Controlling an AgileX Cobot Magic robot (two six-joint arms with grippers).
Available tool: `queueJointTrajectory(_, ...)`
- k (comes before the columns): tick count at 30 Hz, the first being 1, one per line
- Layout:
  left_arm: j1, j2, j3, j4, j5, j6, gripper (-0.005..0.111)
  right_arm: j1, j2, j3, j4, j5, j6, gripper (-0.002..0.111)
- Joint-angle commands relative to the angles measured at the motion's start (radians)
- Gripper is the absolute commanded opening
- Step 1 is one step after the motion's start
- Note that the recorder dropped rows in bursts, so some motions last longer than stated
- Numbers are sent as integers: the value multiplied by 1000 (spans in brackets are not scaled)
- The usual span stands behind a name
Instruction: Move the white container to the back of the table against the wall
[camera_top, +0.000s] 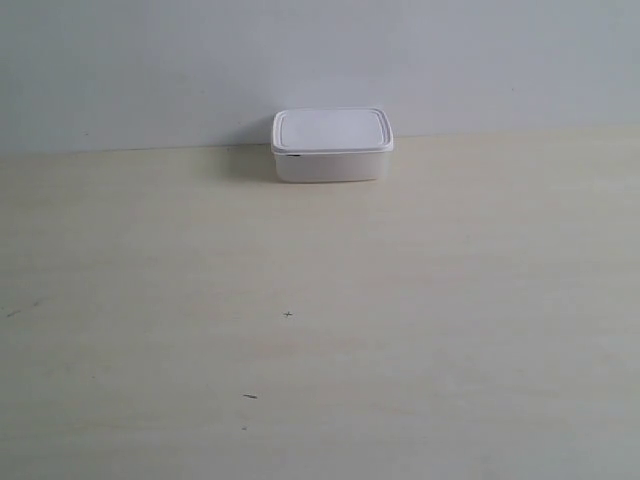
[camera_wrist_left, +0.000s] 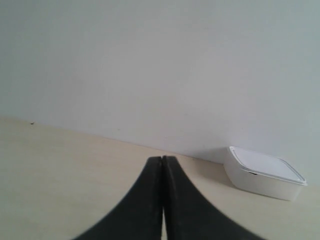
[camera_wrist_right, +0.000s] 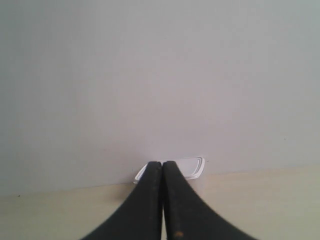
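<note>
The white container (camera_top: 332, 146), lid on, stands at the back edge of the pale beige table (camera_top: 320, 330), touching or nearly touching the plain grey-white wall (camera_top: 320, 60). No arm shows in the exterior view. In the left wrist view my left gripper (camera_wrist_left: 163, 159) is shut with nothing in it, well away from the container (camera_wrist_left: 262, 173), which sits off to one side by the wall. In the right wrist view my right gripper (camera_wrist_right: 162, 163) is shut and empty; the container's lid (camera_wrist_right: 192, 166) peeks out just behind its black fingers (camera_wrist_right: 175, 200).
A few tiny dark specks (camera_top: 288, 314) mark the tabletop. The wall (camera_wrist_left: 160, 70) runs along the table's whole back edge.
</note>
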Motion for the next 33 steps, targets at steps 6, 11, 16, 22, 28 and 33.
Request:
queueJointTrajectory(6, 5, -4, 3, 1, -7, 7, 0, -6, -5, 5, -1, -4, -5, 0)
queueJointTrajectory(11, 5, -4, 3, 1, -7, 7, 0, -6, -5, 5, -1, -4, -5, 0)
queueJointTrajectory(16, 5, -4, 3, 1, -7, 7, 0, -6, -5, 5, -1, -4, -5, 0)
queueJointTrajectory(22, 5, -4, 3, 1, -7, 7, 0, -3, -5, 5, 3, -4, -5, 0)
queueJointTrajectory(28, 5, -4, 3, 1, -7, 7, 0, -3, -5, 5, 130, -4, -5, 0)
queueJointTrajectory(33, 5, -4, 3, -232, -5, 11, 0, -3, -5, 5, 195, -1, -5, 0)
